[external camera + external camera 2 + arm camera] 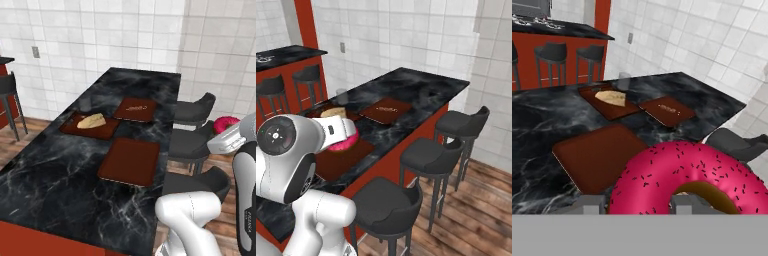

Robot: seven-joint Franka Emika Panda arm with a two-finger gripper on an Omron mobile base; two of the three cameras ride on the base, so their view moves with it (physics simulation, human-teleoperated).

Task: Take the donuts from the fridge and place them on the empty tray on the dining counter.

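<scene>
The carry is the step in hand: the gripper (637, 204) is clamped on the red-pink donut (687, 177), whose sprinkled ring sits between the two fingertips (587, 205) at the bottom of the hand view, and nothing has yet been set down. In the left base view the donut (226, 123) shows at about 3 o'clock, off the counter's edge and above the stools (192, 142), so it hangs beside the counter (55, 175) rather than over it. The empty tray (131, 161) lies near the middle of that view, at roughly 9 o'clock from the donut, flat and bare, with the loaf tray (75, 127) at its 11 o'clock and the stick tray (136, 109) at its 12 o'clock, each apart from it. In the hand view the empty tray (597, 155) sits just past the donut, toward 10 o'clock. The next move, as I judge it, calls for swinging the hand across the counter's edge until the donut is over the tray's bare floor, then lowering it close before the fingers part, so it does not roll. The red-pink donut would then need a further trip to the fridge.
</scene>
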